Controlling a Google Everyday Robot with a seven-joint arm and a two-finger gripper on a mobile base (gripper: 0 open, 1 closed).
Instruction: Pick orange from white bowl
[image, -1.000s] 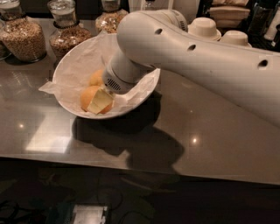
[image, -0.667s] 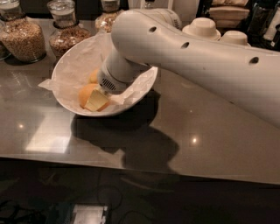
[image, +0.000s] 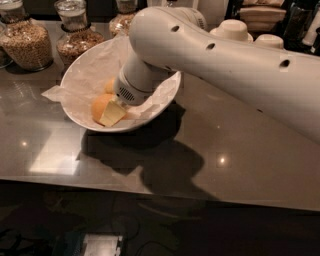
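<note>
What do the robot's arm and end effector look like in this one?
Thick, smooth off-white arm with small dark round holes along it; a round wrist collar with a slotted vent. The end effector, inside the white bowl, is pale yellowish.

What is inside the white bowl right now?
White paper lines the bowl; an orange lies on it, with the tool right at it. The arm hides the bowl's right half.

Place: a kitchen or snack bar.
Counter: a shiny grey stone counter (image: 240, 150).
Food: glass jars (image: 27, 42) full of grains.
Dishes: small white bowls (image: 232, 29) turned upside down at the back.
Gripper: the gripper (image: 113, 113) is down inside the white bowl (image: 107, 128), at the orange (image: 98, 104).
</note>
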